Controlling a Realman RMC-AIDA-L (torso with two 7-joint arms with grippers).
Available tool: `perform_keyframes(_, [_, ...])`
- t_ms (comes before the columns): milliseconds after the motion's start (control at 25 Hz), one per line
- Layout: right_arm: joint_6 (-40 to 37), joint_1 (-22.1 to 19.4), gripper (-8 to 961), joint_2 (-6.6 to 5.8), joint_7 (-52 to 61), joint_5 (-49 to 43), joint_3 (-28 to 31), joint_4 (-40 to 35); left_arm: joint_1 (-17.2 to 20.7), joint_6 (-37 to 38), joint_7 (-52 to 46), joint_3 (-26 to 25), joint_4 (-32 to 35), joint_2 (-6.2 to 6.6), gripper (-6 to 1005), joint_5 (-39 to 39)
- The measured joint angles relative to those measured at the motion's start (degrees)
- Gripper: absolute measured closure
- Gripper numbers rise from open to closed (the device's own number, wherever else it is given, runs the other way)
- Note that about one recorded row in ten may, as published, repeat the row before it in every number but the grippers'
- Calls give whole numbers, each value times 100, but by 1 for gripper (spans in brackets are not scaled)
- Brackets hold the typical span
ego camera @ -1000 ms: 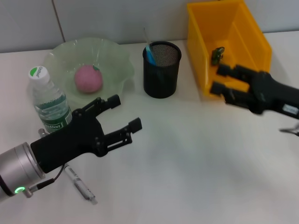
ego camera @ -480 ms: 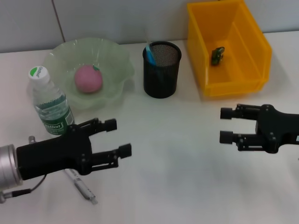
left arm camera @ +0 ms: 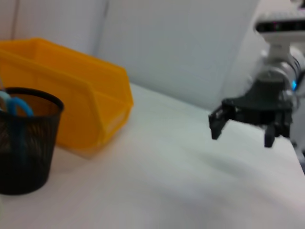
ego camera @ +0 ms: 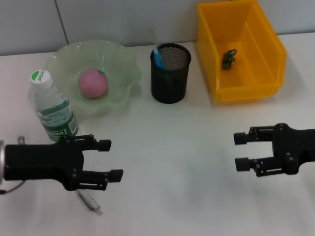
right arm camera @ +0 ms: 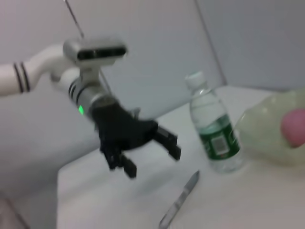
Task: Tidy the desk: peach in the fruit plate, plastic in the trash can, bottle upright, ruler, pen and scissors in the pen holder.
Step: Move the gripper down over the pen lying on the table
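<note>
Only the pen (ego camera: 89, 201) lies loose on the tabletop (ego camera: 177, 147), just under the left end effector (ego camera: 109, 160), fingers wide to grab it; right end effector (ego camera: 240, 151) hovers wide, empty.

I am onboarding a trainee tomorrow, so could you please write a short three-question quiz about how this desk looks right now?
1. True or false: the bottle lies on its side.
2. Where is the plastic? A) on the desk B) inside the trash can C) in the fruit plate
3. Which task item lies loose on the desk, beneath the left end effector?

Key
1. False: it stands upright beside the fruit plate.
2. B.
3. The pen. The peach sits in the fruit plate, and the blue-handled scissors stand in the pen holder. Both the left and the right end effector are open and hold nothing.
</note>
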Motion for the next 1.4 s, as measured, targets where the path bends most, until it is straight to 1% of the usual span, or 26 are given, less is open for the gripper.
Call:
perform_keyframes(80, [-60,45,195,0,279,-185,29,-134,0,0,0,0,0,0,156,0])
perform_keyframes(120, [-67,65,195,-2,380,-223,56,-157,-324,640,-88,-476,204,10,157,502])
perform_keyframes(240, [-77,117,195,-19,645,-269,225,-177,-643,1194,-95,-882,432,-9,159,960])
perform_keyframes(320, [-82,134,195,-22,801,-275,342,-179,-822,1445,-64,-1019,697,-37,160,1341])
perform_keyframes(400, [-85,154,195,-23,972,-281,396,-188,-919,1517,16,-1002,973,-74,161,1634])
perform_keyframes(440, [-88,166,195,-22,1066,-284,398,-190,-959,1542,103,-966,1168,-115,161,1826])
perform_keyframes(480, [-93,177,195,-7,1220,-288,400,-185,-1006,1582,265,-927,1527,-225,162,2153])
perform_keyframes(520, [-93,181,195,7,1287,-290,400,-177,-1006,1582,265,-927,1527,-225,162,2153])
perform_keyframes(560, [-93,181,195,7,1287,-290,400,-177,-1042,1613,399,-901,1793,-311,163,2400])
perform_keyframes(640, [-73,182,195,30,1409,-302,401,-156,-1091,1639,626,-874,2119,-435,164,2764])
perform_keyframes(680, [-16,179,195,50,1508,-306,413,-104,-1117,1647,897,-762,2409,-517,165,3101])
perform_keyframes(760, [5,174,195,55,1532,-306,460,-68,-1129,1640,965,-689,2478,-525,166,3161])
perform_keyframes(800, [25,167,195,68,1561,-309,594,10,-1189,1636,1093,-497,2555,-508,166,3240])
perform_keyframes(840, [31,162,195,92,1575,-330,776,71,-1216,1637,1132,-446,2574,-499,167,3271])
perform_keyframes(880, [31,162,195,92,1575,-330,776,71,-1216,1637,1132,-446,2574,-499,167,3271])
perform_keyframes(920, [33,158,195,115,1591,-331,865,80,-1256,1636,1309,-379,2638,-508,168,3446])
perform_keyframes(960, [33,158,195,115,1591,-331,865,80,-1256,1636,1309,-379,2638,-508,168,3446])
perform_keyframes(1000, [33,156,195,134,1602,-331,900,81,-1294,1589,1518,-273,2690,-533,169,3691])
perform_keyframes(1040, [33,156,195,134,1602,-331,900,81,-1294,1589,1518,-273,2690,-533,170,3691])
perform_keyframes(1120, [43,156,195,180,1673,-338,923,81,-1356,1497,1624,-51,2705,-537,171,3886])
perform_keyframes(1160, [47,161,195,196,1711,-342,909,81,-1356,1497,1624,-51,2705,-537,171,3886])
perform_keyframes(1200, [50,167,195,214,1754,-351,889,81,-1380,1417,1673,107,2707,-536,172,4027])
perform_keyframes(1240, [50,167,195,214,1754,-351,889,81,-1380,1417,1673,107,2707,-536,172,4027])
perform_keyframes(1280, [53,175,195,234,1858,-400,863,81,-1390,1292,1718,364,2707,-534,173,4186])
perform_keyframes(1320, [53,175,195,234,1858,-400,863,81,-1390,1292,1718,364,2707,-534,173,4186])
perform_keyframes(1400, [55,176,195,240,1942,-461,872,80,-1394,1154,1723,614,2694,-510,174,4289])
